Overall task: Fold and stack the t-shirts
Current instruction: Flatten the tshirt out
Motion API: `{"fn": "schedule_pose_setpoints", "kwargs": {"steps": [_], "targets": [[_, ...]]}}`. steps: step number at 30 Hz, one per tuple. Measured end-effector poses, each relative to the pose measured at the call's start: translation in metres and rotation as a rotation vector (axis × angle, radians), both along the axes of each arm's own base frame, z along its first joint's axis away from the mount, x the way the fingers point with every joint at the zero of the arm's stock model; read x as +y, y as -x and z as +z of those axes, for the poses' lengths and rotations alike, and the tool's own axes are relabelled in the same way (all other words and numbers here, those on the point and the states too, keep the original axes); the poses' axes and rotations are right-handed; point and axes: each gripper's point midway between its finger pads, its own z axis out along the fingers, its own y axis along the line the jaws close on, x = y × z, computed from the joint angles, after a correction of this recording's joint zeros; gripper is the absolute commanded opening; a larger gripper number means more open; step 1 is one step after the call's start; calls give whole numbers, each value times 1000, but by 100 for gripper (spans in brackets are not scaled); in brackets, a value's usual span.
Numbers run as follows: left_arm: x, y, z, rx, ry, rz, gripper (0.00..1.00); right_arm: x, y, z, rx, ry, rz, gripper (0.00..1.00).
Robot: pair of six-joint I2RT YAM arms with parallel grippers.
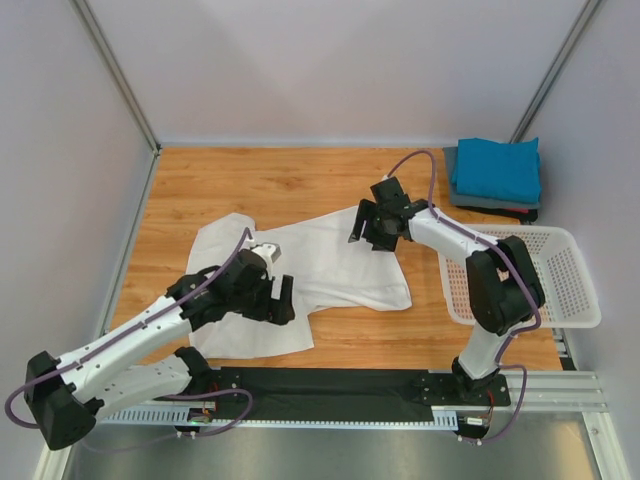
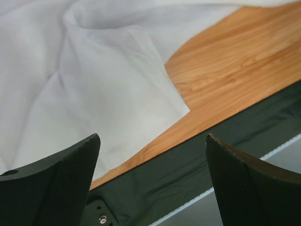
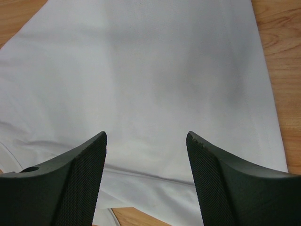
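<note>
White t-shirt (image 1: 320, 270): plain white short-sleeved shirt of soft cloth. It lies spread out and creased on the wooden table (image 1: 250, 185), to the left of the white plastic mesh basket (image 1: 565, 285). Its nearest edge is near the basket wall and does not touch it.
Cloth condition: the left wrist view shows a loose fold whose corner rests on bare wood. The right wrist view shows a smooth, flat panel.
Teal t-shirt (image 1: 497, 168): teal blue cloth shirt folded into a rectangle. It sits just beyond the far rim of the basket, as the top layer of a stack.
Dark grey t-shirt (image 1: 470, 200): folded and directly beneath the teal shirt. Its edges show on the left and on the side facing the basket.
Left gripper (image 1: 280, 298): positioned over the part of the white shirt farthest from the basket. The fingers (image 2: 61, 188) are spread wide with nothing between them. They are not touching the cloth.
Right gripper (image 1: 365, 228): positioned over the far portion of the white shirt, closer to the basket than the left gripper. The fingers (image 3: 70, 183) stand apart. Cloth shows below the gap and is not pinched.
Black mat (image 1: 320, 385): dark strip along the near table edge, left of the near corner of the basket.
</note>
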Motion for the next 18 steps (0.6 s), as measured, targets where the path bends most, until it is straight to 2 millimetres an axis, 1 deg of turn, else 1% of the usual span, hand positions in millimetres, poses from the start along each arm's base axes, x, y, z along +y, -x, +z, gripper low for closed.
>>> {"fn": "schedule_pose_setpoints", "kwargs": {"steps": [1,3,6,7,8,9,11,12,13,15,18], "targets": [[4,-6,6,-25,-15,32,99,1,0,1,-4,1,2,70],[12,-20,26,-84,-32,116,99,1,1,3,-12,5,2,71],[31,-47,66,-201,-28,299,99,2,1,4,-17,9,3,71],[40,-56,76,-229,-23,373,98,2,1,4,-17,10,4,71],[49,-65,81,-236,-16,445,95,2,1,4,-17,12,4,71],[61,-75,82,-241,-17,521,93,2,1,4,-18,13,4,71],[89,-94,77,-226,-23,687,90,2,0,2,-20,20,3,71],[101,-101,70,-208,-30,759,88,1,-2,1,-23,27,0,71],[110,-107,61,-192,-38,809,86,0,-3,-2,-23,36,-4,71],[124,-115,39,-143,-72,882,84,-2,-6,-11,-13,57,-8,70],[137,-123,15,-74,-111,952,83,-3,-9,-26,9,82,-11,70]]}}
